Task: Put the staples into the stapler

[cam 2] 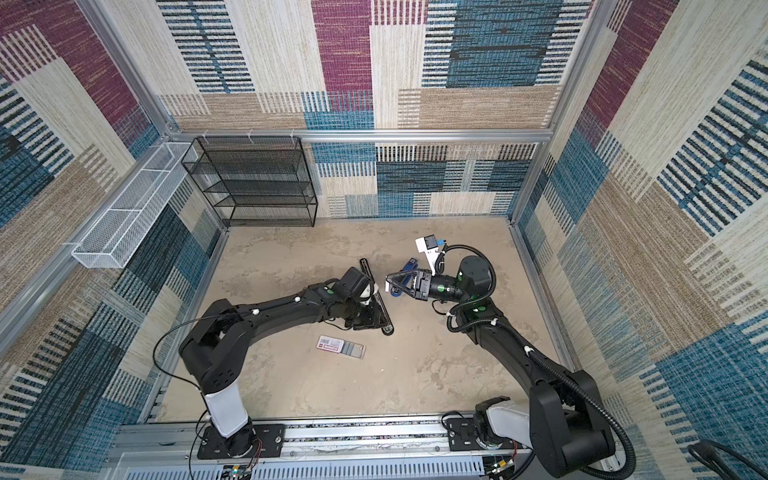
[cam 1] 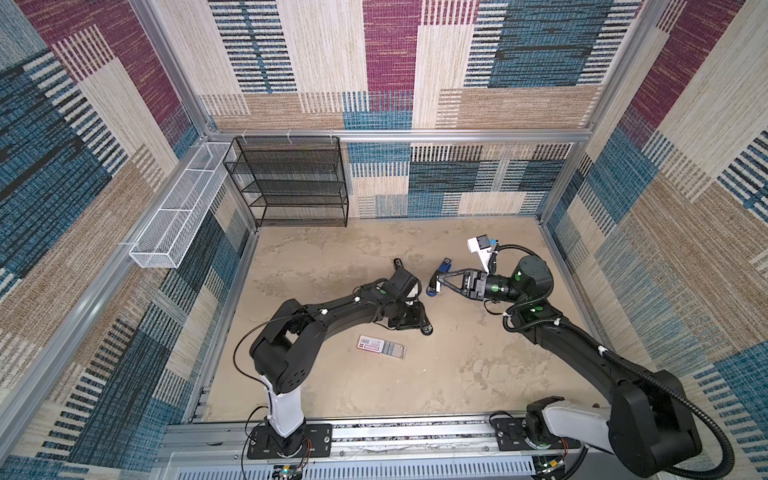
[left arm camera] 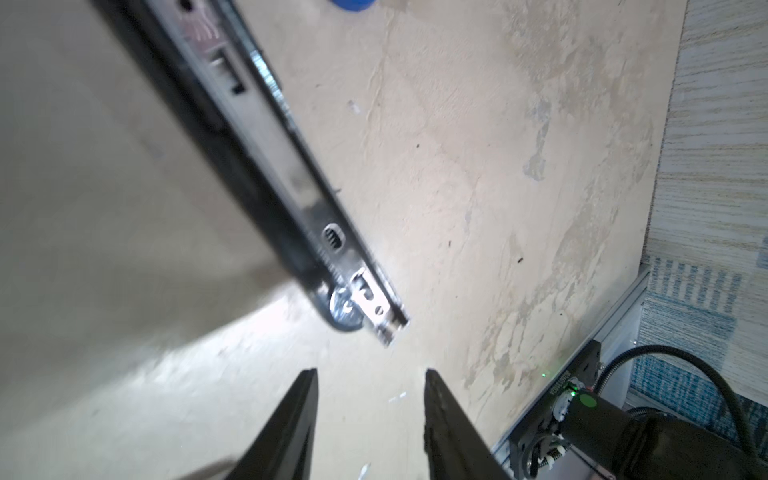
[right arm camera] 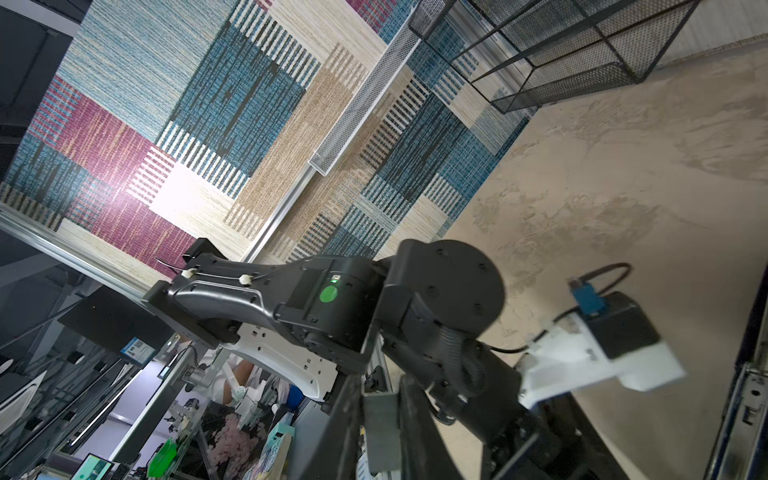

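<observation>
Currently, the rest of the staples (cam 1: 381, 347) lie flat on the table (cam 1: 457, 374), just below centre in both top views. The white-and-red card is on their left and the clear tray of grey strips on their right. They sit below the left gripper (left arm camera: 370, 382) and apart from both grippers.

The stapler (left arm camera: 266, 166) lies open on the table as a long black bar with its bright metal channel facing up. In a top view it runs diagonally through the centre, its far end (cam 1: 397, 263) showing above the left wrist and the middle hidden under that wrist.

Left gripper: jaws partly open, nothing between them. In the left wrist view, which is blurred, the fingertips (left arm camera: 309, 376) stand just short of the stapler's rounded end.

Right gripper (cam 1: 435, 286): reaches in from the right of centre, jaws closed on a short grey strip of staples, well above a blue piece (cam 1: 446, 264) beside the stapler. Whether that piece belongs to the stapler cannot be told.

A black mesh shelf (cam 1: 291, 183) and a white mesh basket (cam 1: 174, 216) occupy the upper left.
</observation>
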